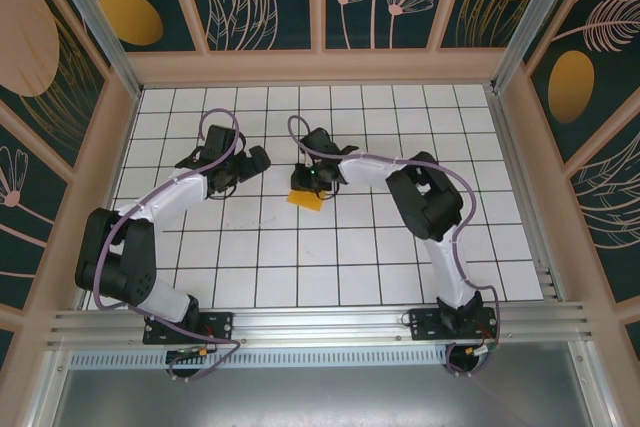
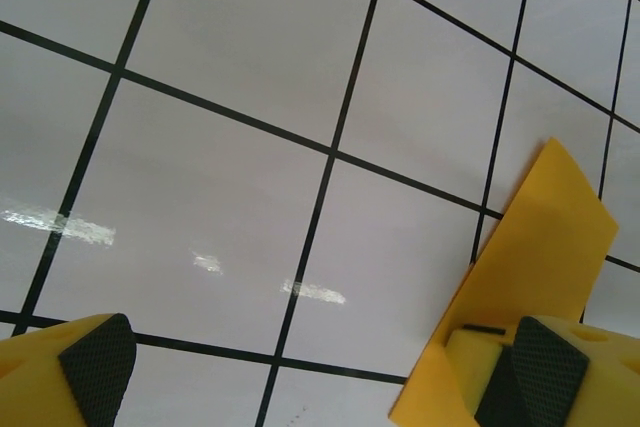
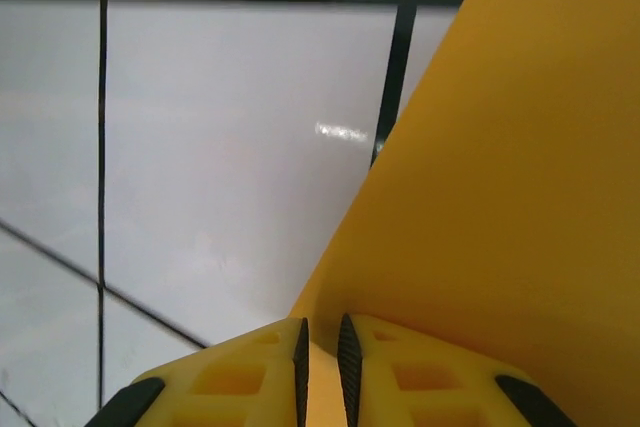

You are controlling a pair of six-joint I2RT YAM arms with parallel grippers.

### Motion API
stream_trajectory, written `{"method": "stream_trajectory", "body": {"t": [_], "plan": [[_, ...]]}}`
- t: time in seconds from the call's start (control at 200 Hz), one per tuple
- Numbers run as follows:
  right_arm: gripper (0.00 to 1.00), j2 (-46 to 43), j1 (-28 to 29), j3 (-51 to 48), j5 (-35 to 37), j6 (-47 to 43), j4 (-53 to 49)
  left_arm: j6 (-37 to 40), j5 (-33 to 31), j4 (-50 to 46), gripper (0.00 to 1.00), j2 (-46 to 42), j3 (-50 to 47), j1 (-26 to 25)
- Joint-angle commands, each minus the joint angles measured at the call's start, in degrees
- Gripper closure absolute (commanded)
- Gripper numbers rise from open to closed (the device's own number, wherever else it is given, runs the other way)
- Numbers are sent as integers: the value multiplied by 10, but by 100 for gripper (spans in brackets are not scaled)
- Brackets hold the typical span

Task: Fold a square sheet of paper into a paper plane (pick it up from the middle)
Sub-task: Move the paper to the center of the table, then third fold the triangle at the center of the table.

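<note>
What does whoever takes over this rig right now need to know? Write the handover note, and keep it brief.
Left hand: open, holding nothing, low over the grid table; the paper shows beside one of its fingers.
Right hand: opening at the orange-yellow paper sheet, near mid-table.
Done: the paper is no longer grasped. I cannot tell whether any fold has been made.
Left: the plane folds; there is no dart shape yet.
</note>
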Motion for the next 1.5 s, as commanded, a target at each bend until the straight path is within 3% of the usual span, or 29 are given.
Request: {"method": "stream_trajectory", "body": {"t": [0.0,0.15,0.26,0.4,0.46,0.555,0.701,0.906,1.231,1.491], "plan": [[78,-37,6,-84,-3,-123,-117,0,25,9,2,9,0,4],[76,-113,2,-155,-20,-199,-137,-1,66,28,2,15,-2,4],[73,-156,0,-172,-16,-197,-145,-8,115,51,5,24,-3,2],[65,-232,-14,-194,-22,-106,-90,-38,185,103,15,29,-21,1],[54,-276,-25,-221,-24,-45,-48,-55,219,128,20,33,-27,-4],[47,-332,-40,-272,-9,35,-2,-71,250,161,28,41,-27,-28],[45,-395,-84,-342,18,125,9,-82,265,183,44,74,2,-82],[43,-458,-139,-416,7,168,27,-111,284,214,66,155,45,-137],[42,-464,-159,-457,-21,186,53,-126,264,204,77,243,95,-175],[42,-449,-161,-465,-27,193,57,-122,256,190,78,276,110,-177]]}}
